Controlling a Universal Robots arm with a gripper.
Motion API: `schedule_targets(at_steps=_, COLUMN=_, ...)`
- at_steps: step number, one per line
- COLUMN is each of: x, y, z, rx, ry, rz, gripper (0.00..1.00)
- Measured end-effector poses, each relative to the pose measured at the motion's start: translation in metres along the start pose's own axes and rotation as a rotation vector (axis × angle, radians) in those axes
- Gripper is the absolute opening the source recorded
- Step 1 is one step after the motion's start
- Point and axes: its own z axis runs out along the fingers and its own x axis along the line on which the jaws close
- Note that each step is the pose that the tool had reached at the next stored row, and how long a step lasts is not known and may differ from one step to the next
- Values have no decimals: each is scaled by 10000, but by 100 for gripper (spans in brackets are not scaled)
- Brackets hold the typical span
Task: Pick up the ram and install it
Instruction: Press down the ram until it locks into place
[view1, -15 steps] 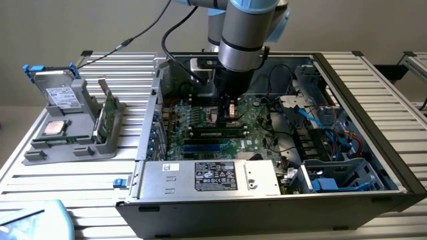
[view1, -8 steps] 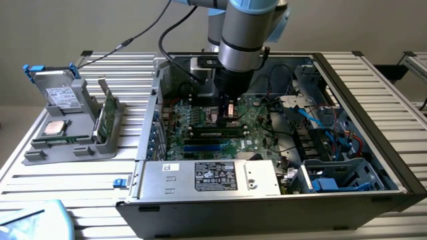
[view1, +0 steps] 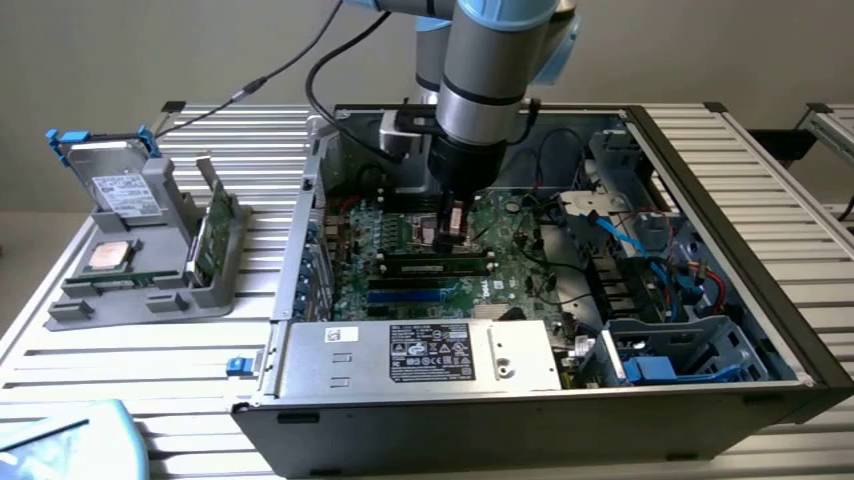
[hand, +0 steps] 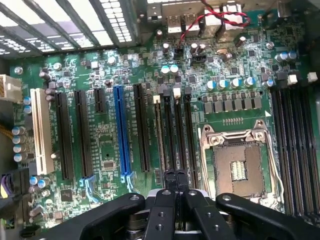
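Note:
The ram (view1: 434, 266), a long dark-green stick with a small white label, lies along a slot on the motherboard (view1: 400, 235) inside the open computer case. My gripper (view1: 451, 238) hangs straight down just above the ram's middle; whether it touches the ram I cannot tell. In the wrist view the gripper (hand: 175, 176) is shut, its black fingertips pressed together with nothing between them. They hover over a group of narrow black memory slots (hand: 175, 130) beside the empty processor socket (hand: 237, 167).
A grey holder (view1: 140, 270) at the exterior view's left carries a broader green card (view1: 214, 232), a processor chip (view1: 107, 258) and a drive (view1: 123, 188). The power supply (view1: 416, 352) fills the case's front; cables and drive bays (view1: 667, 300) crowd its right side.

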Motion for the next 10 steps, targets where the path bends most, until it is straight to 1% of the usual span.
schedule_targets(at_steps=10, x=0, y=-2, z=12, rx=3, ry=-175, rz=1582, gripper=11)
